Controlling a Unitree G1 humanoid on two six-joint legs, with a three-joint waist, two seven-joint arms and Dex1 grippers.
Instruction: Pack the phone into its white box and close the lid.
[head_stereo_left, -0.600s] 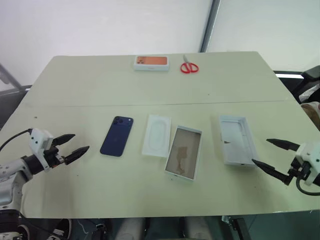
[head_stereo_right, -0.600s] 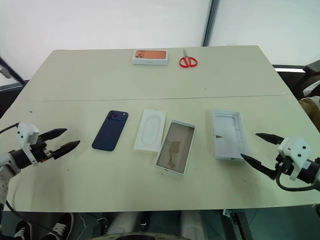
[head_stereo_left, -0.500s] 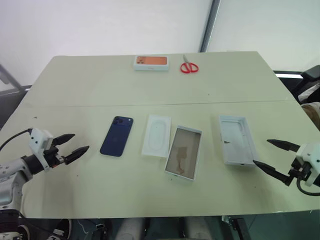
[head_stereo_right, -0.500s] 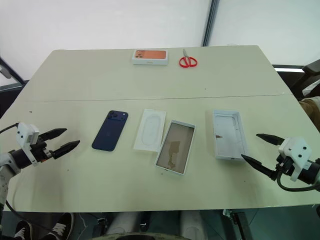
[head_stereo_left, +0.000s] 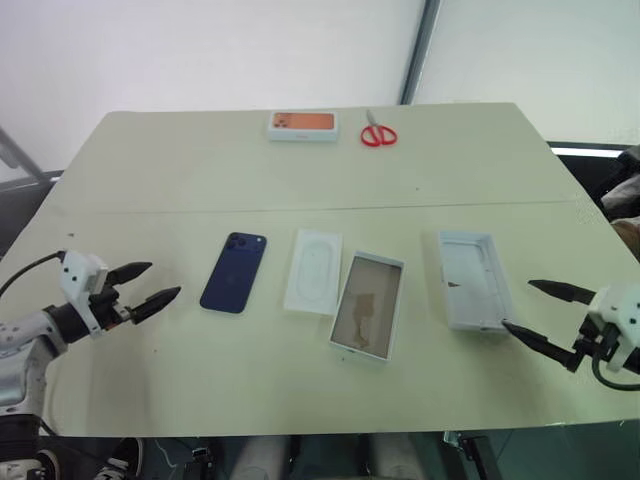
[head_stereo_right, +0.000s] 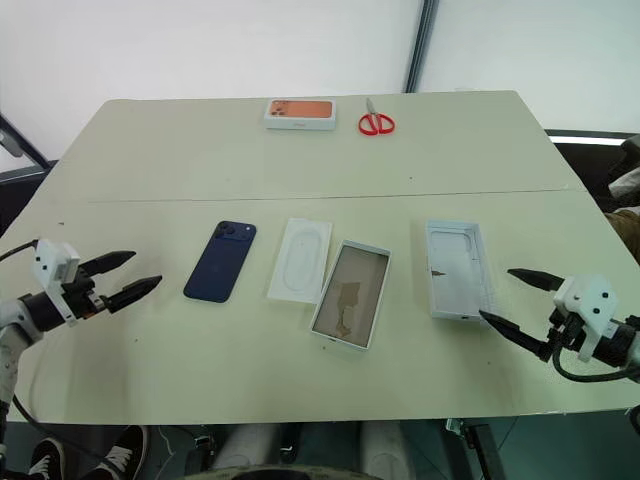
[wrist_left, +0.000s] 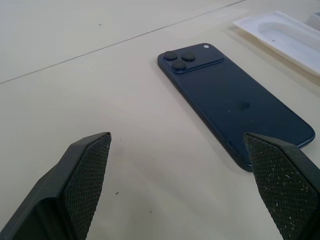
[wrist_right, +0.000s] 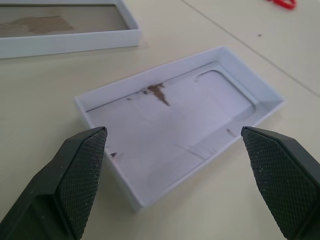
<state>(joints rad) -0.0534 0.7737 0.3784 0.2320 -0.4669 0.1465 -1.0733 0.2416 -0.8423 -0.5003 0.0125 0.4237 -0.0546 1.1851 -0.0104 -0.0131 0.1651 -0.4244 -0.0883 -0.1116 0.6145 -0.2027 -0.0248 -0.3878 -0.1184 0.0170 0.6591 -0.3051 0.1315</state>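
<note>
On the desk (head_stereo_left: 320, 370) nothing has shifted: lid (head_stereo_left: 474, 279) open side up at right, white box (head_stereo_left: 367, 305) at centre, phone (head_stereo_left: 233, 272) face down at left. Both arms have barely drifted. Left gripper (head_stereo_left: 143, 284) faces the phone, right gripper (head_stereo_left: 548, 315) the lid; both sets of jaws are spread and empty. Packing has not begun.

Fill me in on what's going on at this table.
Nothing is being held. The phone lies camera-side up on the table, with the left gripper open and aimed at it. Beside it are a white liner, the white box with its tan floor, and the lid lying open side up in front of the open right gripper. An orange-topped box and scissors sit at the far edge.
</note>
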